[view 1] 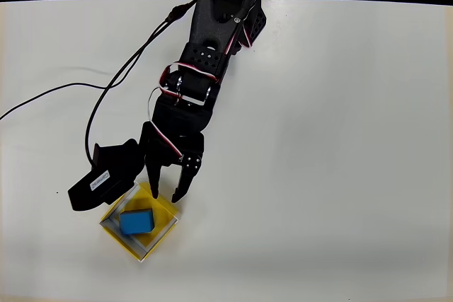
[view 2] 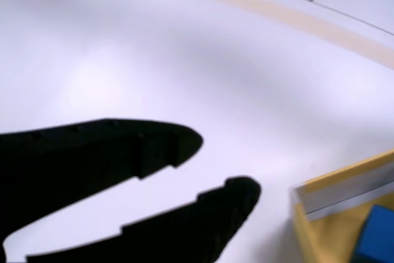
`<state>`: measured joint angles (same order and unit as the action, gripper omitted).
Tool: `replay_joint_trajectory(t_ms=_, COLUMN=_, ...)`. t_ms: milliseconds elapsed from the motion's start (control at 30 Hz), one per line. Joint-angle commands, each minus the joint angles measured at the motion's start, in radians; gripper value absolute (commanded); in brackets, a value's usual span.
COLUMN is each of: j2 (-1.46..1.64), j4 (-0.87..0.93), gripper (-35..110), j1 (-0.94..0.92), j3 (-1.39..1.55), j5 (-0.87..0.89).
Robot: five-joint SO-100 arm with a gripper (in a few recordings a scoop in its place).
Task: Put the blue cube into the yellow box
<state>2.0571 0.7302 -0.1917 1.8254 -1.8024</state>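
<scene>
White table [view 1: 340,139] fills the overhead view, with a dark strip along its far edge. On it, toward the lower left, sits the yellow box [view 1: 164,211], and the blue cube [view 1: 137,221] lies inside on the yellow floor. The black arm [view 1: 205,61] reaches down from the top, and its gripper [view 1: 167,193] hangs over the box's upper rim with its two fingers spread apart and nothing between them. A black cable [view 1: 106,88] trails across the table to the left. In the wrist view the gripper [view 2: 229,165] is parted over bare table, the box [view 2: 345,186] and cube [view 2: 377,237] at lower right.
</scene>
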Motion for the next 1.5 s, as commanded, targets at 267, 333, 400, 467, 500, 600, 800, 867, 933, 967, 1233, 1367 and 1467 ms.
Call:
replay_joint_trajectory(t_ms=267, j2=0.495, j4=-0.229, gripper=4, j1=0.126, j3=0.468, j5=0.012)
replay_joint_trajectory(t_ms=333, j2=0.551, j4=-0.245, gripper=2, j1=0.141, j3=0.534, j5=0.012)
replay_joint_trajectory(t_ms=400, j2=0.62, j4=-0.302, gripper=1, j1=0.156, j3=0.632, j5=0.012)
replay_joint_trajectory(t_ms=467, j2=0.695, j4=-0.339, gripper=0, j1=0.175, j3=0.736, j5=0.002)
replay_joint_trajectory(t_ms=500, j2=0.73, j4=-0.342, gripper=0, j1=0.184, j3=0.781, j5=0.002)
replay_joint_trajectory(t_ms=600, j2=0.83, j4=-0.275, gripper=0, j1=0.218, j3=0.848, j5=0.015)
replay_joint_trajectory(t_ms=800, j2=0.971, j4=-0.172, gripper=0, j1=0.273, j3=0.996, j5=0.025)
replay_joint_trajectory(t_ms=867, j2=1.017, j4=-0.103, gripper=0, j1=0.287, j3=1.031, j5=0.023)
replay_joint_trajectory(t_ms=933, j2=1.063, j4=-0.071, gripper=0, j1=0.291, j3=1.077, j5=0.025)
replay_joint_trajectory(t_ms=967, j2=1.083, j4=-0.044, gripper=0, j1=0.291, j3=1.098, j5=0.023)
replay_joint_trajectory(t_ms=1233, j2=1.241, j4=0.278, gripper=0, j1=0.287, j3=1.198, j5=0.051)
replay_joint_trajectory(t_ms=1367, j2=1.287, j4=0.342, gripper=0, j1=0.267, j3=1.279, j5=0.08)
replay_joint_trajectory(t_ms=1467, j2=1.287, j4=0.388, gripper=0, j1=0.256, j3=1.319, j5=0.106)
